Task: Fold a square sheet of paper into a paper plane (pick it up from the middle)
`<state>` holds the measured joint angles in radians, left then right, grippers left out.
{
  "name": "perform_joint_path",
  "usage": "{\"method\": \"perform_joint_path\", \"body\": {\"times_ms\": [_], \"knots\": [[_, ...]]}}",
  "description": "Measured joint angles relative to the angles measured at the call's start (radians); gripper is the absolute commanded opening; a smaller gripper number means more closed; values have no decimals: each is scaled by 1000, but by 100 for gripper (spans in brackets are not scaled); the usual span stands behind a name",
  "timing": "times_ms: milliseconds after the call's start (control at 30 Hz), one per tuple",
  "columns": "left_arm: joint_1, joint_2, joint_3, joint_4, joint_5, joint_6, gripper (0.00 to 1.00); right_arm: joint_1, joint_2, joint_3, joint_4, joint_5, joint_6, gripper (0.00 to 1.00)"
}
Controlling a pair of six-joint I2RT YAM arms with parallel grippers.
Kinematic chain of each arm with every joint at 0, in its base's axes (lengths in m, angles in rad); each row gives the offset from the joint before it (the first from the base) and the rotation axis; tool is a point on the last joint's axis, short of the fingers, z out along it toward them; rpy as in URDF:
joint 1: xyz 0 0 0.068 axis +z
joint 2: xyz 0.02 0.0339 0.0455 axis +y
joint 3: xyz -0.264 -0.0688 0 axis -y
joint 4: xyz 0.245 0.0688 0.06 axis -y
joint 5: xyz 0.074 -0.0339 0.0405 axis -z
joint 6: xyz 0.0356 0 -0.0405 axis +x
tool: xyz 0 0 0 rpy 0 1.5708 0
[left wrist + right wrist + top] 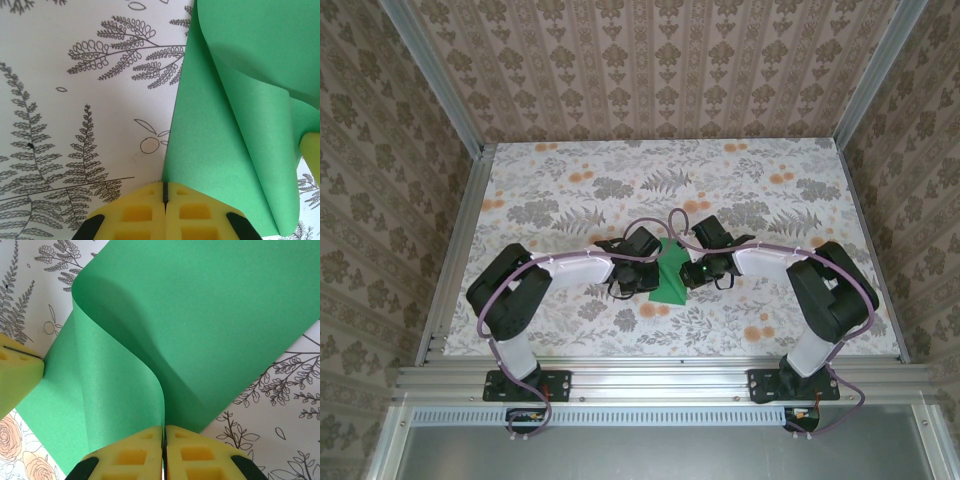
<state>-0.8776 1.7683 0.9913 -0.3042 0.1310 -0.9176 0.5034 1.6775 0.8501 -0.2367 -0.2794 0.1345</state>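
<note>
The square sheet of paper is bright green and lies at the middle of the table between both grippers. One flap of the paper curls up off the flat part, and its edge runs into the slit of my right gripper, which is shut on it. My left gripper is shut, its yellow tips set at the paper's left edge with the sheet passing under one finger; I cannot tell if it pinches it. In the top view the left gripper and right gripper face each other across the paper.
The table has a floral cover. Patterned walls and metal rails close in the left, right and back sides. Both arms reach inward from the near edge.
</note>
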Motion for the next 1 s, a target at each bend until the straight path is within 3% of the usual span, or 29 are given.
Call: {"method": "perform_joint_path", "body": {"times_ms": [667, 733, 833, 1000], "knots": [[-6, 17, 28, -21, -4, 6, 0, -2, 13, 3, -1, 3, 7, 10], [-8, 16, 28, -24, -11, 6, 4, -2, 14, 6, -6, 4, 15, 10], [-12, 2, 27, -58, -40, 6, 19, -2, 20, 15, -15, 5, 24, 9], [-12, -60, 24, -109, -77, 6, 21, -2, 38, 37, -26, 6, 30, 9]]}}
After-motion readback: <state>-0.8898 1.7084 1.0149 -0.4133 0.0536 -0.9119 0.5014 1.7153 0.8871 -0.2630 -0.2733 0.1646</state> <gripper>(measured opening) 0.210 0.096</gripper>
